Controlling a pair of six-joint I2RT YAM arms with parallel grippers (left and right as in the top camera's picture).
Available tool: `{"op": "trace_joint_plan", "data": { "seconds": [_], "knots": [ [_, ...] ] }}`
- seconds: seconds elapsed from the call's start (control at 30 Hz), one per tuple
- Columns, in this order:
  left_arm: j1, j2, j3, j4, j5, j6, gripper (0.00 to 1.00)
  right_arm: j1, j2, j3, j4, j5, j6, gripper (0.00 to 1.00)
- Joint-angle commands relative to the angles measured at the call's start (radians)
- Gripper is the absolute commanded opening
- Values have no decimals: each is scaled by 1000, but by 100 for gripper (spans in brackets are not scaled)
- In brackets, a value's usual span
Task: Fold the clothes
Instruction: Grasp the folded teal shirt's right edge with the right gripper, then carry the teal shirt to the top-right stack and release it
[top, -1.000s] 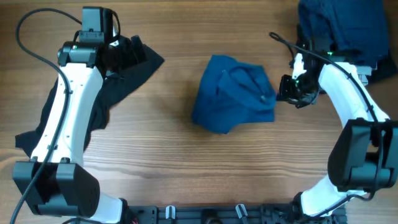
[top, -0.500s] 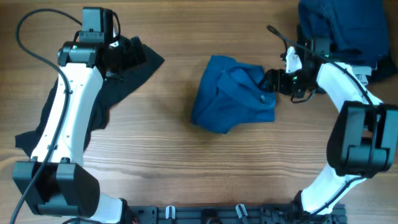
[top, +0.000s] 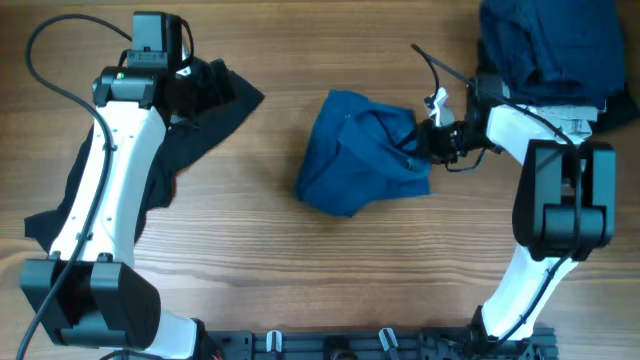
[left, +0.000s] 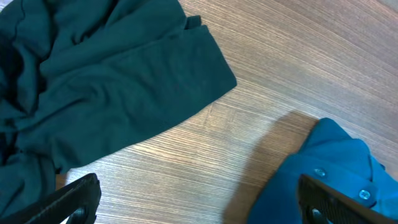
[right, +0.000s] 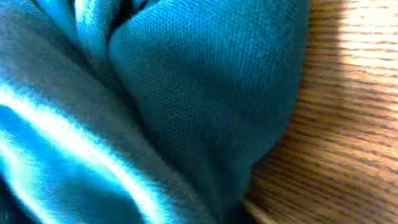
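Observation:
The royal-blue garment (top: 355, 150) lies bunched in the middle of the table. My right gripper (top: 422, 140) is at its right edge, shut on a gathered fold of the cloth. Blue fabric (right: 186, 93) fills the right wrist view and hides the fingers. The black garment (top: 190, 140) sprawls at the left under my left arm. In the left wrist view it lies at the upper left (left: 106, 87), and a corner of the blue garment (left: 336, 168) shows at the lower right. My left gripper (left: 199, 196) hangs open above the black garment.
A heap of navy clothes (top: 550, 45) sits at the back right corner, with a pale grey piece (top: 578, 112) at its near edge, close behind my right arm. Bare wooden table (top: 330, 270) stretches along the front.
My right gripper moved left into the blue garment's right edge and closed. The garment bunched and shifted a little to the left. The left arm has not moved.

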Motion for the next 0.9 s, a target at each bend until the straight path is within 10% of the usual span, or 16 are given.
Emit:
{"op": "trace_joint_plan", "data": {
  "seconds": [0.0, 0.33, 0.57, 0.87],
  "knots": [
    [7, 13, -3, 0, -17, 9, 100, 9, 21, -8, 22, -12, 13, 4],
    [7, 13, -3, 0, -17, 9, 100, -1, -284, 431, 235, 245, 519, 4],
    [7, 13, -3, 0, -17, 9, 100, -148, -299, 448, 657, 417, 925, 4],
    [7, 13, -3, 1, -20, 5, 100, -280, -262, 446, 749, 774, 1450, 4]
  ]
}}
